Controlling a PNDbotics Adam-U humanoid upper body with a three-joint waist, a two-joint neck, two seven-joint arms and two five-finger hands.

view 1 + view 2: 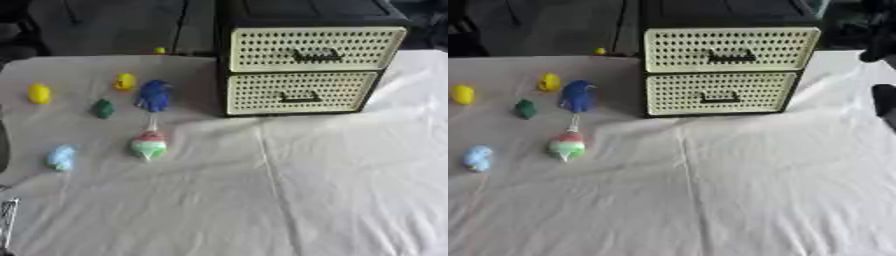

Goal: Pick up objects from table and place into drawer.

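Six small toys lie near the left edge of the white-clothed table (332, 200): two yellow figures (38, 93) (125, 81), a blue one (154, 95), a dark green one (103, 108), a pale blue one (61, 157) and a red-white-green top (149, 143). The black cabinet's two cream perforated drawers (302, 92) are closed, so nothing seems stowed yet. Neither hand is fully in view, so what the fingers are doing is unknown.

Drawer unit (306, 70): both drawers shut, back centre. Surface (350, 190): bare before it. Small toys (149, 145): clustered left.
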